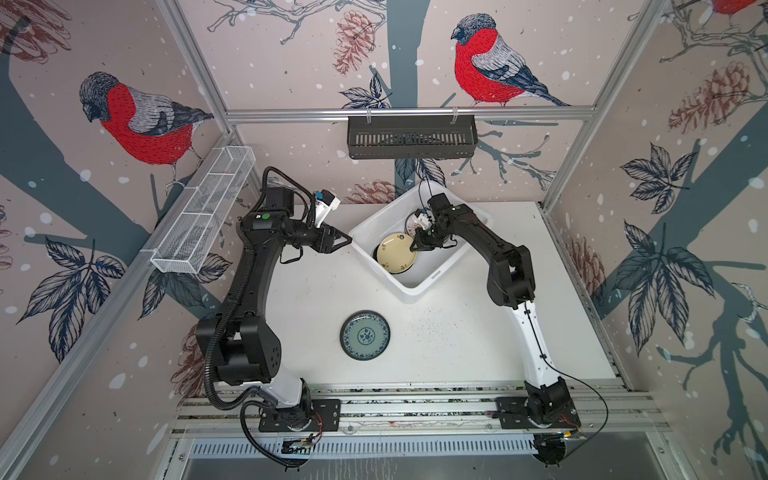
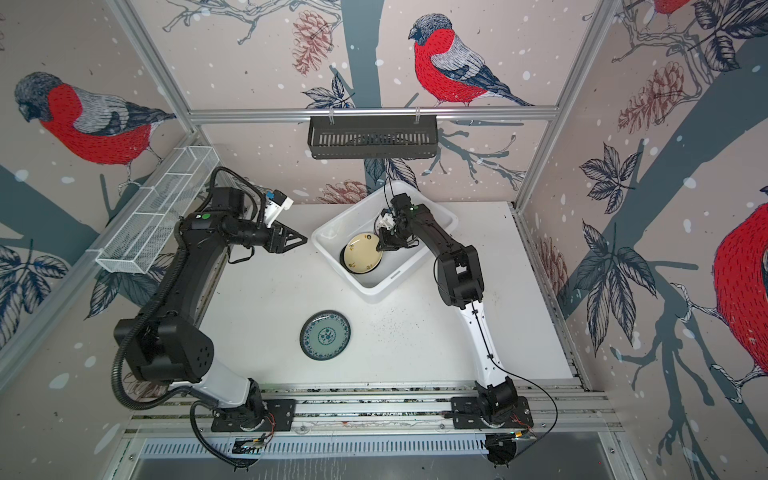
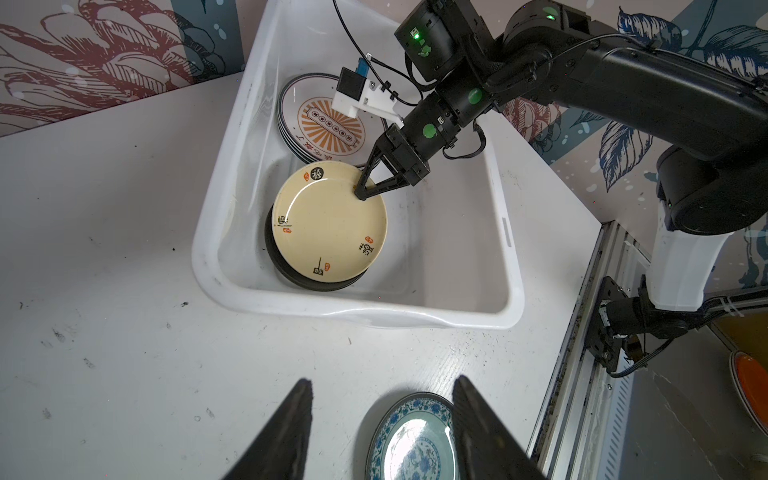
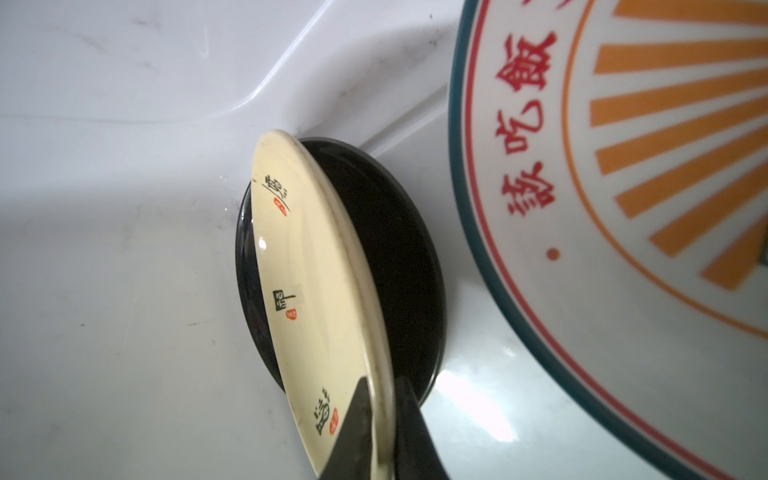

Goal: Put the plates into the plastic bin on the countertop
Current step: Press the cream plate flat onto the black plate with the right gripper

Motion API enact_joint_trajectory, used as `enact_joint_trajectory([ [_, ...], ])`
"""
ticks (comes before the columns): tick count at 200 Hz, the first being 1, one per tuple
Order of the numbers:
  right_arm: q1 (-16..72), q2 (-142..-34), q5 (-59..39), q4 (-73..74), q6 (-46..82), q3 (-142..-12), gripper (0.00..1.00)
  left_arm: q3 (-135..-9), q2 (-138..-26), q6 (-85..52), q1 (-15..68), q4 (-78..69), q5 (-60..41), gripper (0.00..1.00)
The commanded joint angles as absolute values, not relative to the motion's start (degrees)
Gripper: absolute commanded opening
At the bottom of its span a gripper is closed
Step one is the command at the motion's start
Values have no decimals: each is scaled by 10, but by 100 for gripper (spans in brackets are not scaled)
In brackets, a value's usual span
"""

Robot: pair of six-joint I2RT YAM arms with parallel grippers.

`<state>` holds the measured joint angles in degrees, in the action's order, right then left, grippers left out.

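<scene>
The plastic bin (image 1: 415, 291) (image 3: 353, 309) stands on the countertop (image 1: 311, 299), set at an angle toward the back. Inside it my right gripper (image 1: 412, 249) (image 4: 380, 386) is shut on the rim of the cream-yellow plate (image 1: 397, 252) (image 4: 307, 299), which tilts over a black plate (image 3: 274, 257) (image 4: 395, 257). A stack topped by the white plate with the orange sunburst (image 3: 328, 124) (image 4: 623, 187) leans in the bin's far end. The teal plate with a blue rim (image 1: 365, 335) (image 3: 411, 440) lies flat on the countertop. My left gripper (image 1: 351, 240) (image 3: 380, 384) hangs open and empty just outside the bin's left corner.
A black slotted rack (image 1: 411, 137) hangs on the back rail. A white wire-mesh basket (image 1: 203, 212) runs along the left wall. The arms' mounting rail (image 1: 415, 409) borders the countertop's front edge.
</scene>
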<state>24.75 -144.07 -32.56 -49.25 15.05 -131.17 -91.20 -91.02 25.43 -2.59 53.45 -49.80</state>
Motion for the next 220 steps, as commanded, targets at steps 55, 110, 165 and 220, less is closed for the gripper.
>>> enact_joint_trajectory([
  [55,248,-1450,-332,-495,147,-1311,16,-914,-908,272,-27,549,-509,54],
  [110,248,-1454,-331,-495,147,-1310,18,-912,-908,272,-27,550,-510,54],
  [165,247,-1453,-328,-500,144,-1308,20,-909,-908,275,-27,550,-511,54],
  [220,247,-1444,-317,-507,141,-1307,23,-906,-906,278,-27,553,-512,54],
])
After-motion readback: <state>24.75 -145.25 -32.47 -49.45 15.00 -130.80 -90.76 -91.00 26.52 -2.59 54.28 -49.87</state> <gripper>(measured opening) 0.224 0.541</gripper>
